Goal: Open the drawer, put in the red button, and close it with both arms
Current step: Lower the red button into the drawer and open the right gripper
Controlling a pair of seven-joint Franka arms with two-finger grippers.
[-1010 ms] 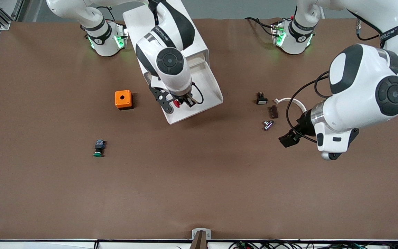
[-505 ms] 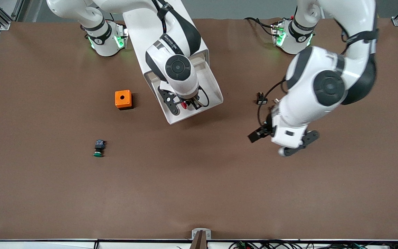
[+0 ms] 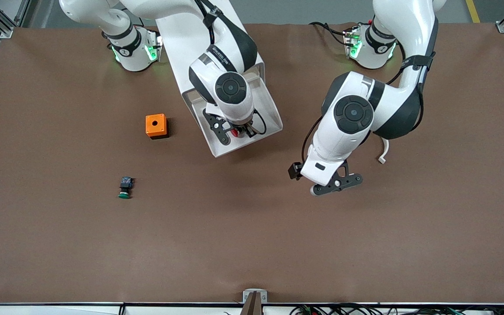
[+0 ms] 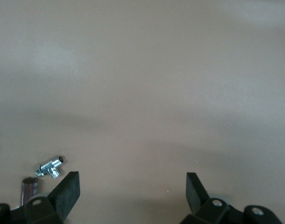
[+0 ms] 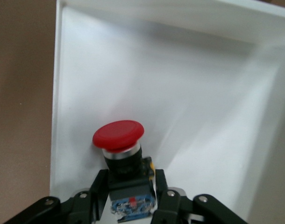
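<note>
The red button [image 5: 118, 136] is clamped by its dark body in the right gripper [image 3: 235, 130], over the pulled-out drawer [image 3: 270, 114] in the upper middle of the front view. It is best lowered almost to the drawer floor before release, clear of the walls. The left gripper [image 4: 132, 198] is held wide apart and empty above bare table at centre right, so it can be brought toward the drawer front for the closing.

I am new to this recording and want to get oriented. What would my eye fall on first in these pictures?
First, the red button, gripped by the right pincer over the open white drawer. Next, the left pincer, open over bare table toward the left arm's end, holding nothing. Then the bright orange box beside the drawer toward the right arm's end, with the green button nearer the camera.
</note>
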